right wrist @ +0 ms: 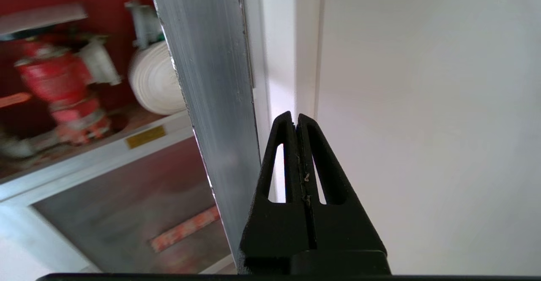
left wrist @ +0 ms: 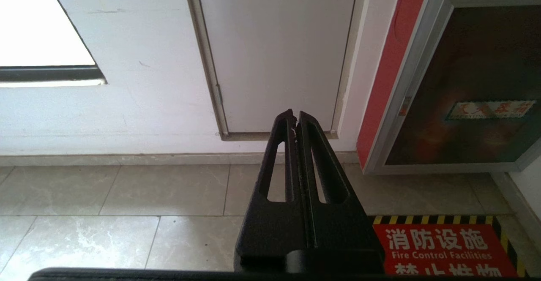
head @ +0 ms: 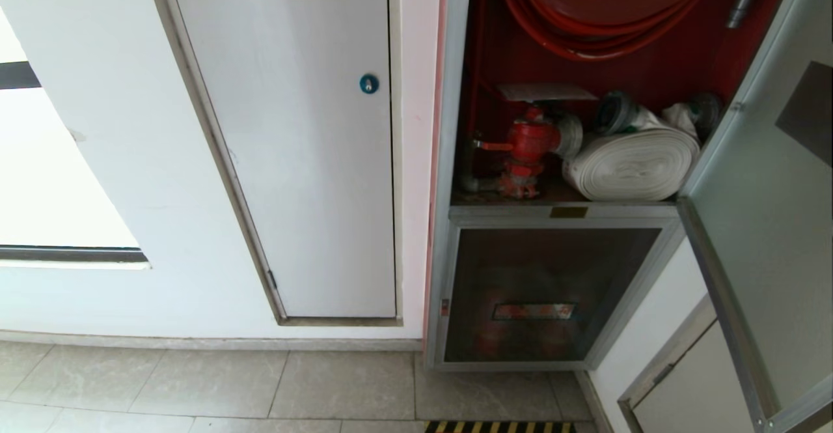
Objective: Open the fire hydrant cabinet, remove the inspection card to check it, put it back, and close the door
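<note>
Behind door, closed right end effector

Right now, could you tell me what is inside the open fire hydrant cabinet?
Inside the fire hydrant cabinet: a red hose reel, a red valve and a rolled white hose. The reel's top is cut off.

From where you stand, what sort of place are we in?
Probably a corridor or service area of a public or commercial building. A silver-framed, red-lined fire hydrant cabinet is set into the white wall, holding a rolled white hose, and a red "Fire Control Facilities" floor marking lies on the grey tiles.
</note>
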Available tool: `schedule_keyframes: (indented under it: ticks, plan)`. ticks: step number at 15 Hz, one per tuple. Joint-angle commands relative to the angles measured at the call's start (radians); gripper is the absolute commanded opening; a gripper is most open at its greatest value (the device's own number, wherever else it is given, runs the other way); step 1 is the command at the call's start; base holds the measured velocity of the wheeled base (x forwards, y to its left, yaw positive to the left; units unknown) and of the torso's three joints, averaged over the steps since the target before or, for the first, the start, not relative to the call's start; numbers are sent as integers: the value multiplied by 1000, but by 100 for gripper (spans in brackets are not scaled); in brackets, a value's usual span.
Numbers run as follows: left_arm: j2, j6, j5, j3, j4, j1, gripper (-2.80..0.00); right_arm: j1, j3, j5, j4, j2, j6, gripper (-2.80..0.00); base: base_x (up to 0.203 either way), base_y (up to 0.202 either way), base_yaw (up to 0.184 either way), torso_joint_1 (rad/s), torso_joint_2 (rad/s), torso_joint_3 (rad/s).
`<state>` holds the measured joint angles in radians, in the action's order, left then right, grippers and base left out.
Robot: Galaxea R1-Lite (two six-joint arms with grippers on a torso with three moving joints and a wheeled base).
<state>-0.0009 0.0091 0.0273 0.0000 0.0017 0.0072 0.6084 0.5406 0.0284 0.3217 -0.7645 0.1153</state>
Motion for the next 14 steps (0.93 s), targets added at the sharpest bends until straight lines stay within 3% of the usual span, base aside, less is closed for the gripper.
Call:
schedule_keyframes:
  ticks: [1,4,10,14]
  plan:
    - [1,1,0,0,0,0,-280,-23,1,3,2,-17,0,-280,0,0,0,0,0,0]
    - [1,0,0,0,0,0,-280,-58,4,10,1,-50,0,-280,0,0,0,0,0,0]
    - [1,0,0,0,0,0,-280,-82,3,155,3,-55,1,-280,0,0,0,0,0,0]
    - [1,0,0,0,0,0,-280,-206,23,195,6,-99,2,-280,0,0,0,0,0,0]
